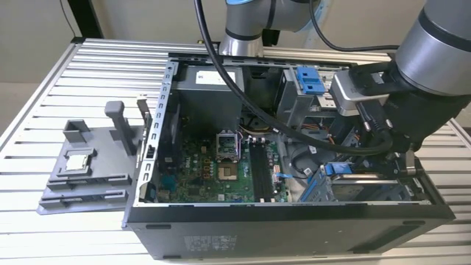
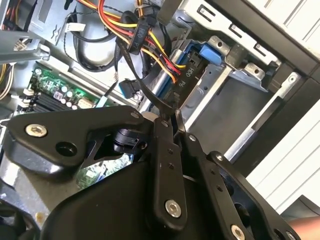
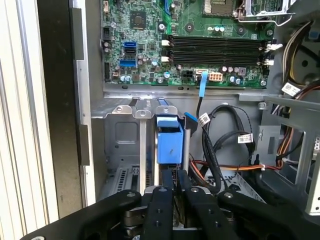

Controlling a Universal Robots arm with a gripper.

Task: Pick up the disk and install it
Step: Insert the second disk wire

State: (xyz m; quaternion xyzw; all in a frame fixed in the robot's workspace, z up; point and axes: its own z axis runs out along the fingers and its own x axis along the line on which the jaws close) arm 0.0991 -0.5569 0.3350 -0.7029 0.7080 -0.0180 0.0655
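Installation looked nearly finished: the disk (image 3: 169, 140) sat edge-on inside the drive cage (image 3: 120, 135), while the gripper (image 3: 176, 175), fingers nearly together, pressed on its edge.

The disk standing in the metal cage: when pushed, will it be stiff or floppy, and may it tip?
Probably stiff: the disk shows a straight, hard-looking blue end with no sag. It likely will not tip, since upright metal guides stand close on both sides. The end effector is right by its end.
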